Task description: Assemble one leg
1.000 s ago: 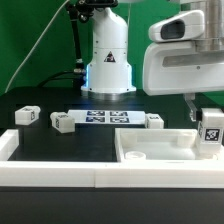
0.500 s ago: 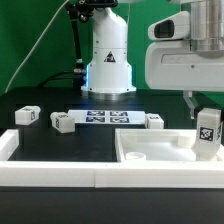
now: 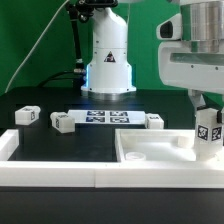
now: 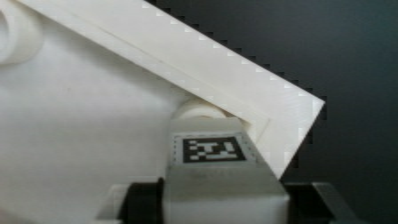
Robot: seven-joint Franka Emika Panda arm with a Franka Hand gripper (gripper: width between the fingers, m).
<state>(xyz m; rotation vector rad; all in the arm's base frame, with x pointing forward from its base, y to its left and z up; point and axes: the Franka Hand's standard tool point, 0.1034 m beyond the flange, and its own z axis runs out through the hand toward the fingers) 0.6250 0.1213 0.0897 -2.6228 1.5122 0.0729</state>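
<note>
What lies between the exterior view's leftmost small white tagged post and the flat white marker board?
Another small white tagged post, shown in the exterior view.

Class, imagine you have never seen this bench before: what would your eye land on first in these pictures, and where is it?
The eye goes first to the hand at the exterior view's right, gripping the leg upright, its square tag facing out, at a corner of the white tabletop. Behind, the arm's big white base stands at centre, with loose tagged posts on either side of the marker board.
</note>
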